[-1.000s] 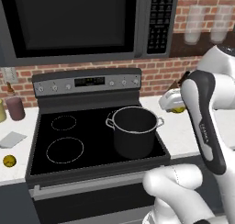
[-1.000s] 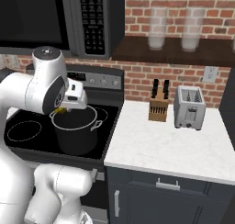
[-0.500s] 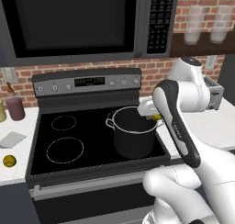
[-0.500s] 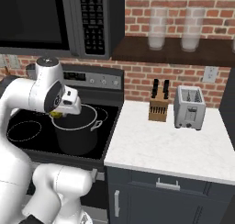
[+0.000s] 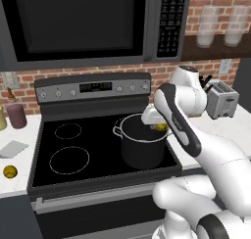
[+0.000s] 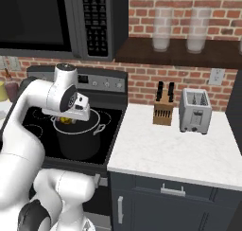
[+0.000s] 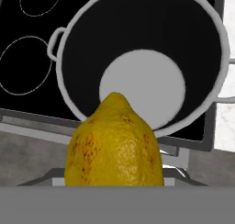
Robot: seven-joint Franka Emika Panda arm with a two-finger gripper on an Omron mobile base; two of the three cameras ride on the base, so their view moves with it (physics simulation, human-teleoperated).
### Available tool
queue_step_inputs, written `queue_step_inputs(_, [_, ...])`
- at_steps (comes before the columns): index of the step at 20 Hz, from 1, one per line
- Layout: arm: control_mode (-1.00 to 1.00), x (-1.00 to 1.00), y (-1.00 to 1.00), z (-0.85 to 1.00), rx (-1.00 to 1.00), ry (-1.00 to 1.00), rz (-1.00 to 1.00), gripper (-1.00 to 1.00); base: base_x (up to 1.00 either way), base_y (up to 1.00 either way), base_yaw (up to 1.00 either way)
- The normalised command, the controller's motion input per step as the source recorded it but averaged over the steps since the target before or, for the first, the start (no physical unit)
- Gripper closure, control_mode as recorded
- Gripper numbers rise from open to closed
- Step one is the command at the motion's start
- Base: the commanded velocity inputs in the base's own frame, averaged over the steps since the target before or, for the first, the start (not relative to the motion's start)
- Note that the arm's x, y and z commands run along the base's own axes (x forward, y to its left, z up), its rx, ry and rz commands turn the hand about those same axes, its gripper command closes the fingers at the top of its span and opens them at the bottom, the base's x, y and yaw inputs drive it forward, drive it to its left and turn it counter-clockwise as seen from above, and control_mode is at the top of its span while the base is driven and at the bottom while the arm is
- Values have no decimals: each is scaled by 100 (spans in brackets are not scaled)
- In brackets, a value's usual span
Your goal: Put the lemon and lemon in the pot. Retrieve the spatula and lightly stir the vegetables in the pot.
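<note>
Mottled, pebbly lemon [image 7: 114,142] gripped in the claw [image 5: 158,126] (jaws part-open around it); deep round pot [image 7: 142,58] directly beneath.

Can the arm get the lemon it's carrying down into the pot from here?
Probably yes. The end effector holds a lemon just above the pot, whose mouth is open and looks empty in the hand view, so nothing seems to block the drop.
</note>
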Motion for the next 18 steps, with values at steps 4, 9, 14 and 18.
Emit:
queue_step_inputs(4, [-100, 38, 4, -26, 2, 0, -4, 100, 0, 0, 0])
queue_step_inputs(9, [-100, 38, 1, -38, -1, -4, -8, 100, 0, 0, 0])
queue_step_inputs(14, [-100, 32, 3, -19, -2, 1, -7, 100, 0, 0, 0])
queue_step_inputs(18, [-100, 27, 18, -5, 0, 9, -1, 100, 0, 0, 0])
